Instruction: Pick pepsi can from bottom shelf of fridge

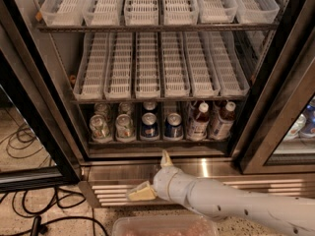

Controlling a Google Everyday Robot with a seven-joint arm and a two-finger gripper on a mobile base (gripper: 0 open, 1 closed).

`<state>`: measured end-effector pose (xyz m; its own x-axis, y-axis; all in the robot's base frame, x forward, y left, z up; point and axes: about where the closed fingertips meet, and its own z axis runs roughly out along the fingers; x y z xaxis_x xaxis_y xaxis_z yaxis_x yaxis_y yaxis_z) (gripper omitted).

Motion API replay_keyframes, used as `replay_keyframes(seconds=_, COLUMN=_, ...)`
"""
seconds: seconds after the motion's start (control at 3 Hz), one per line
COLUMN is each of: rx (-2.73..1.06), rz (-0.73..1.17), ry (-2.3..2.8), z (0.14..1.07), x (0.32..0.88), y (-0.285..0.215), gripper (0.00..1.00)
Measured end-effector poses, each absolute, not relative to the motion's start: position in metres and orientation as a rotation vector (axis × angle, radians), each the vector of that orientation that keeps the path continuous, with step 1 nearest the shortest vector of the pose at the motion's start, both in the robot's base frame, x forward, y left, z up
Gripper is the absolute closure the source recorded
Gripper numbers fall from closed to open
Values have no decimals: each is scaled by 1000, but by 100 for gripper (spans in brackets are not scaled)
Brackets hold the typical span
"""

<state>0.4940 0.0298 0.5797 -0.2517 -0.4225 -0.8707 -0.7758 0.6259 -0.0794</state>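
Standing upright, long axis vertical, top up: pepsi can, on shelf beside bottles. Hanging spread open, empty, before fridge base: gripper.

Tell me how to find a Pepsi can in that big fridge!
Find the fridge's bottom shelf, the dark row under the white trays. Two dark blue cans stand mid-row, above the open pincer; pick the right-hand Pepsi can. It alone has a white-capped bottle beside it, while a silver-green can sits beside its blue twin.
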Motion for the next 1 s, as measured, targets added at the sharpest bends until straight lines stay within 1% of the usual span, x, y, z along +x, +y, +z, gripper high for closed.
replay_keyframes(seconds=0.33, rx=-841, rz=448, ry=1853, z=577, x=501, y=51, gripper=0)
replay_keyframes(seconds=0.67, rx=-730, rz=303, ry=1795, z=587, x=538, y=31, gripper=0)
replay_keyframes(seconds=1.0, rx=-607, rz=125, ry=1751, z=603, x=570, y=-12, gripper=0)
